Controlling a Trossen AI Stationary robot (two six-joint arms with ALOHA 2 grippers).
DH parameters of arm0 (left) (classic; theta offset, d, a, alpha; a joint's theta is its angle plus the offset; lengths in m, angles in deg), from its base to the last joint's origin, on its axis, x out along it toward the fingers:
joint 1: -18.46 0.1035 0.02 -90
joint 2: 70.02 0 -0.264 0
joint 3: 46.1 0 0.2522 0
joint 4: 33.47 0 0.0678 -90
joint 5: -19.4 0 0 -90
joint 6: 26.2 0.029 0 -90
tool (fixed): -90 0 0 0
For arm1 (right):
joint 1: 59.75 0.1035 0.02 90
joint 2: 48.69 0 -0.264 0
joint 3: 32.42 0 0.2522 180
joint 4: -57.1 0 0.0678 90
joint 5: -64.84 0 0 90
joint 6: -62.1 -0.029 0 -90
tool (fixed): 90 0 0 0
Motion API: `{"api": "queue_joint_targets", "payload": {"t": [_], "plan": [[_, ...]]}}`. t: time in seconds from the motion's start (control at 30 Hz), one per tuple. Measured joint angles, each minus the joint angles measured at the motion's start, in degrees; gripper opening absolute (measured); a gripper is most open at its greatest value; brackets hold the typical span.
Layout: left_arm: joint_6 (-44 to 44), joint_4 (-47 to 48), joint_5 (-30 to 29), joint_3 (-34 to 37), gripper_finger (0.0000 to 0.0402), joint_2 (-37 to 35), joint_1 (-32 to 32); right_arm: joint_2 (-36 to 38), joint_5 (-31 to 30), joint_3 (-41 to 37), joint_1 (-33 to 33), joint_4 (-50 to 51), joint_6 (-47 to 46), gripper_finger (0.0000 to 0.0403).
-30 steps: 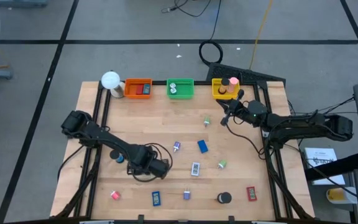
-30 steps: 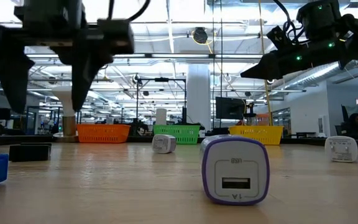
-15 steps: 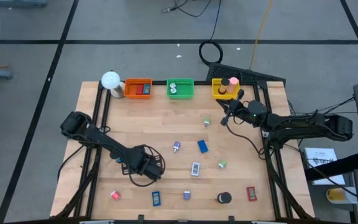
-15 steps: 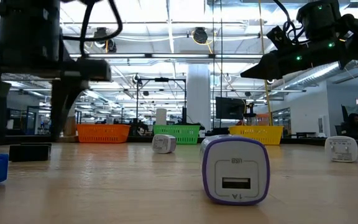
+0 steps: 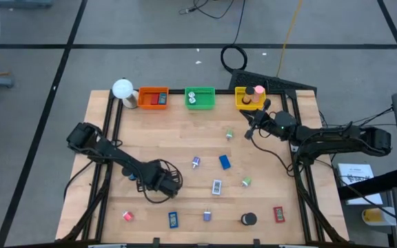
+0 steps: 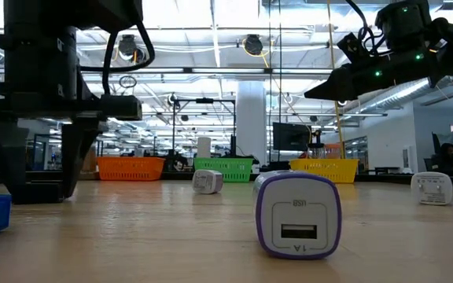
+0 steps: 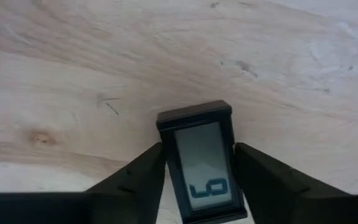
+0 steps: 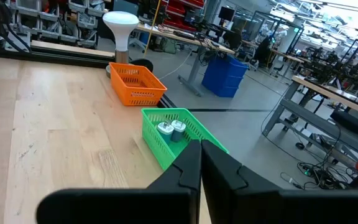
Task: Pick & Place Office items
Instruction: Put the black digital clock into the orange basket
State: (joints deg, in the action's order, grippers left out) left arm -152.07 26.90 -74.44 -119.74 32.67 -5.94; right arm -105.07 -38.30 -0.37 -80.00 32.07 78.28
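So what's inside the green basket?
The green tray holds two small white pieces, side by side. The tray floor shows around them, and nothing else can be seen lying there.

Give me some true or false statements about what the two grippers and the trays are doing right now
1. The left gripper has its fingers on either side of a black flat rectangle. True.
2. The right gripper is open. False: it is shut and holds nothing.
3. The green tray holds white bits. True.
4. The orange tray sits between the green and yellow trays. False: the green tray is the middle one.
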Motion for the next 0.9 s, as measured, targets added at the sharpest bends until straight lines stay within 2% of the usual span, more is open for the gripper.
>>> {"api": "queue_joint_targets", "payload": {"t": [0.17,0.4,0.67,0.9], "plan": [[6.00,1.30,1.90,0.22,0.0140,-1.61,1.92,0.00,0.00,0.01,0.00,0.00,0.04,0.0004],[19.15,7.22,-1.12,0.24,0.0137,-7.58,9.92,0.00,0.00,0.01,0.00,0.00,0.02,0.0004],[46.41,10.42,-7.05,-0.17,0.0140,-13.56,29.27,0.00,0.00,0.01,0.00,0.00,-0.07,0.0004],[69.60,10.62,-14.12,-6.75,0.0141,-13.16,47.62,0.00,-0.01,0.01,-0.01,0.00,-0.24,0.0004]]}}
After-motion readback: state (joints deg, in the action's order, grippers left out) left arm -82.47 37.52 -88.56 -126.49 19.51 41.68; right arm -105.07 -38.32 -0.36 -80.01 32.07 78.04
